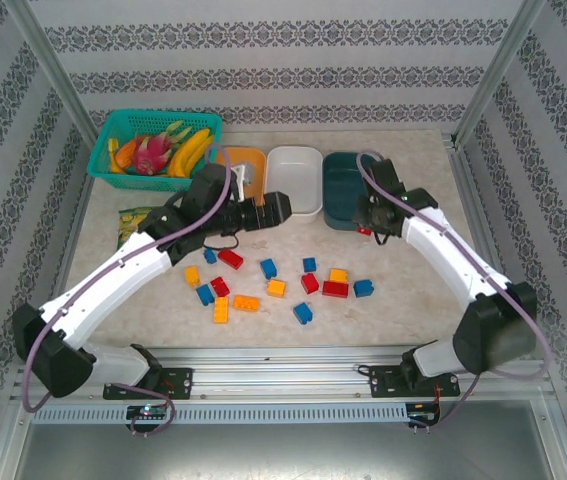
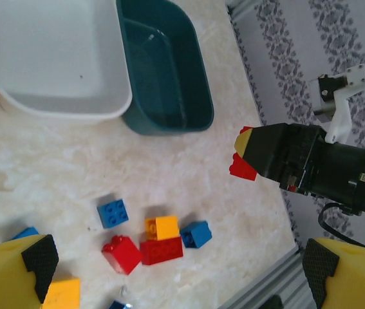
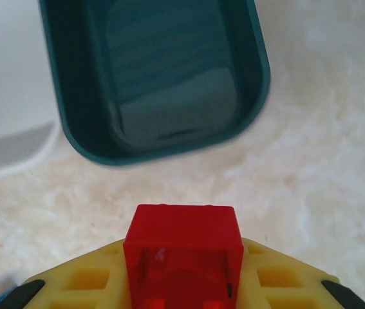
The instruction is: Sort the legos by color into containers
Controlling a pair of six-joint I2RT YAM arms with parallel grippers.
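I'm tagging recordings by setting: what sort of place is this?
Probably a lab test cell, not a home: aluminium frame posts and patterned wall panels box in a table, with legos and sorting trays staged before two rail-bolted robot arms.

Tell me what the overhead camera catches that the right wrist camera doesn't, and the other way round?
Overhead: the fruit basket, the orange tray and the loose bricks scattered on the table. Right wrist: a close look at the red brick clamped in the right gripper, and the bare inside of the teal tray. Both: the teal tray, part of the white tray and that red brick.
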